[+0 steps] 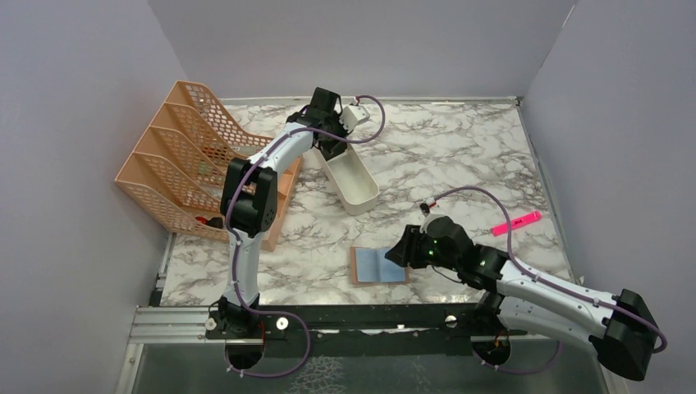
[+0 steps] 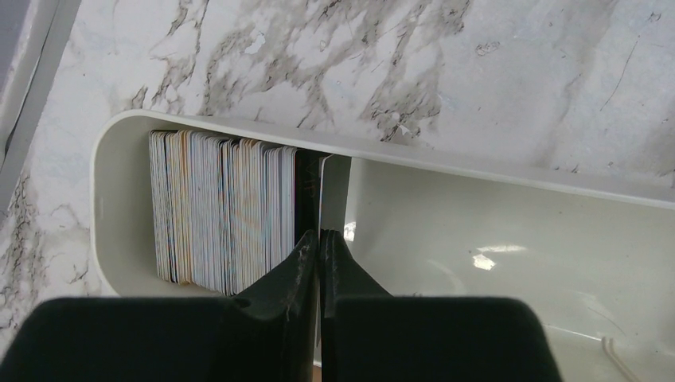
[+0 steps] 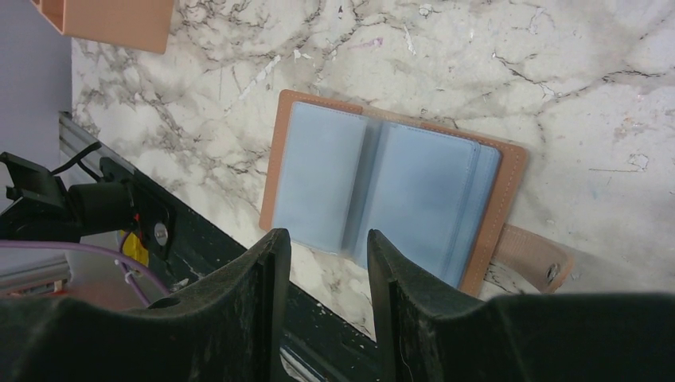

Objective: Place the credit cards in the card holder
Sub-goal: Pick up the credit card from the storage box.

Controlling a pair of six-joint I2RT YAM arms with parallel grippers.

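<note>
The credit cards [image 2: 223,211] stand on edge in a tight stack at the left end of the white tray [image 2: 477,163]. One silvery grey card [image 2: 334,191] stands at the stack's right end, a little apart from it. My left gripper [image 2: 320,235] reaches down into the tray [image 1: 361,197] and is shut on this card's edge. The card holder [image 1: 379,265] lies open and flat on the marble near the front edge, its pale blue sleeves [image 3: 382,187] facing up and its snap strap [image 3: 533,259] out to the side. My right gripper [image 3: 322,239] hovers open over its right side, holding nothing.
An orange mesh file rack [image 1: 176,156] stands at the left, close behind the left arm. A pink highlighter [image 1: 517,223] lies on the marble to the right. The black base rail [image 1: 369,316] runs along the table's front edge, just below the card holder.
</note>
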